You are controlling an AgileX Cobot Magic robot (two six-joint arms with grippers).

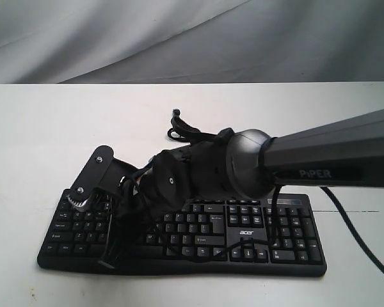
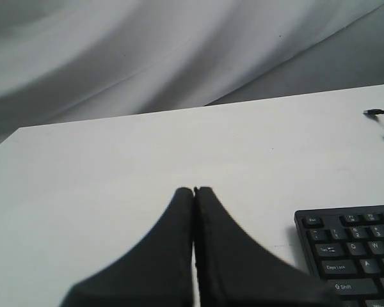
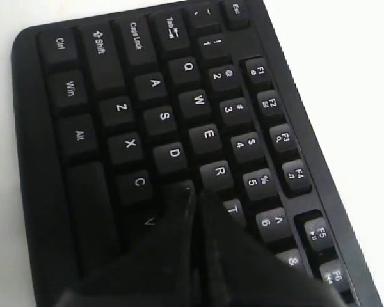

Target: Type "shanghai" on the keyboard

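The black keyboard (image 1: 288,246) with white legends and an "acer" logo lies on the white table; its Esc corner also shows in the left wrist view (image 2: 352,246). My right arm reaches across it from the right, and the right gripper (image 1: 118,236) hangs over the left half of the keys. In the right wrist view the right gripper (image 3: 195,192) is shut, its tips over the spot between D, R, C and V, hiding the key there. I cannot tell whether they touch. The left gripper (image 2: 194,190) is shut and empty above bare table, left of the keyboard.
The keyboard's thin black cable (image 1: 179,125) coils on the table behind it, its plug end (image 2: 371,112) lying loose. A second black cable (image 1: 358,236) runs down the right side from the arm. A grey cloth backdrop (image 1: 179,38) closes the far side.
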